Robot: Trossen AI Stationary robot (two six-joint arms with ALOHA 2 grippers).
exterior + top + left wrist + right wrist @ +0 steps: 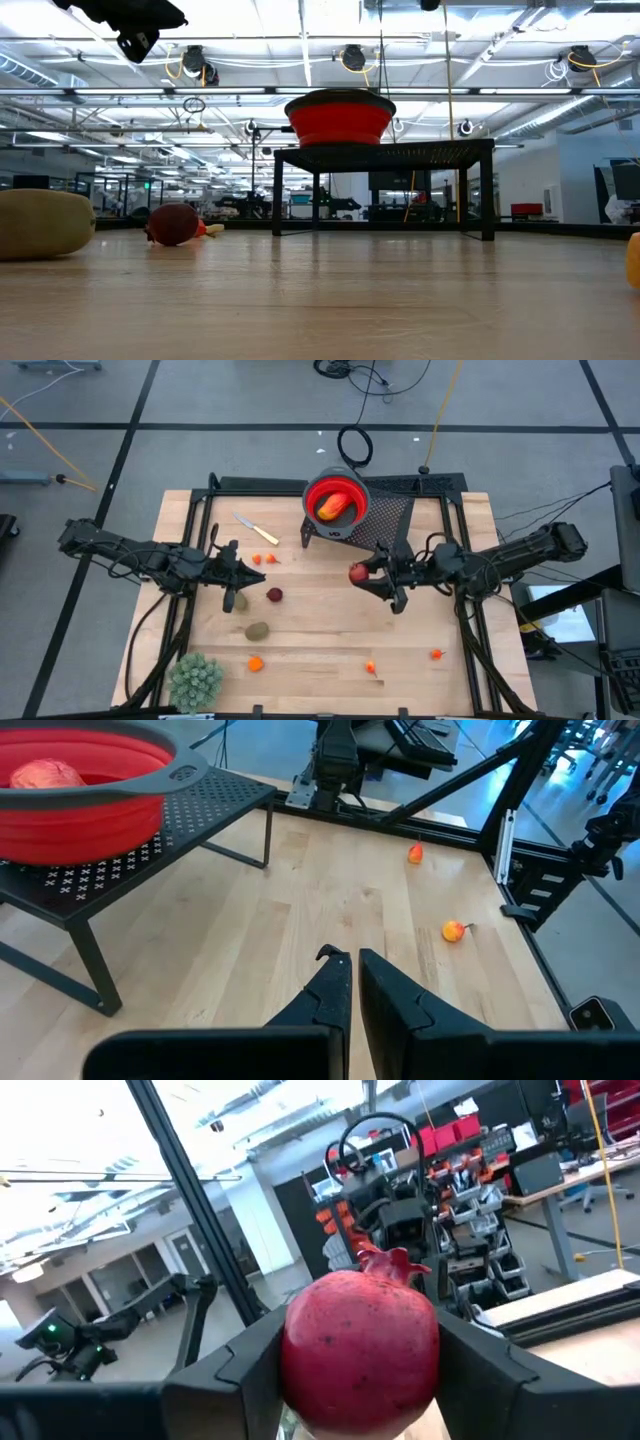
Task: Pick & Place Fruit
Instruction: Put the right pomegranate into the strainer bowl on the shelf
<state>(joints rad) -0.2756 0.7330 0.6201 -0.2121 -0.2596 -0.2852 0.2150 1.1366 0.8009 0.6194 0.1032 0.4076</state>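
From above, we see the right claw [372, 577] clamped on a dark red pomegranate [357, 572] held clear of the table [320, 650], midway through carrying it, so we judge the next move is to swing it over the red bowl [336, 498] on the black rack [395, 510], which already holds one red-orange fruit [332, 507]; the left claw [232, 570] waits, fingers together and empty. Still on the table we count two brown kiwis [257, 630], one dark red fruit [274, 595] and five small orange pieces [255, 663]. Its own wrist view shows the fruit [360, 1352] filling the jaws.

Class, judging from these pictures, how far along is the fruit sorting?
Done: one orange fruit lies in the red bowl. In hand: the right tool grips a dark red pomegranate. Left: two kiwis, a dark red fruit and small orange pieces on the table.
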